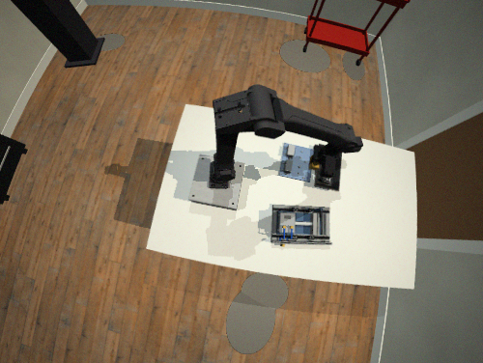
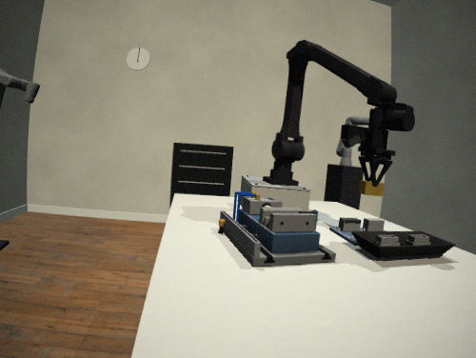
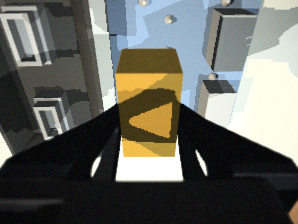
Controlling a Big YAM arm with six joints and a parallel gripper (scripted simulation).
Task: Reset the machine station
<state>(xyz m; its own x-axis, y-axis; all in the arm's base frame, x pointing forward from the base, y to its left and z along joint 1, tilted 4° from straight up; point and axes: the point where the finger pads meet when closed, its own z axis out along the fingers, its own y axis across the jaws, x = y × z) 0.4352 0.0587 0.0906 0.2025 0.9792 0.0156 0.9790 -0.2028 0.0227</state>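
My gripper [image 2: 375, 184] [image 3: 149, 112] is shut on a yellow brass blank [image 3: 150, 85] [image 1: 315, 165], held raised beside the tray. Below the blank lies the infeed plate [image 1: 299, 159] [image 3: 190, 40], blue with short pins. Two gray blanks [image 3: 239, 42] [image 3: 218, 107] lie on its outer side. The black outfeed tray [image 2: 405, 251] [image 3: 67, 75] holds two finished parts [image 2: 386, 239] [image 2: 419, 239], pockets up. The vise [image 2: 292, 243] has a hosed jaw [image 1: 287, 220] and a fixed jaw [image 2: 292, 223]. Whether a blank sits between the jaws I cannot tell.
The arm's base plate [image 1: 213, 195] stands on the white table [image 1: 377, 217], left of the vise and plate. The tray adjoins the infeed plate's right side in the top view. Blue hoses [image 2: 235, 209] rise at the vise. A red cart [image 1: 338, 36] stands beyond the table.
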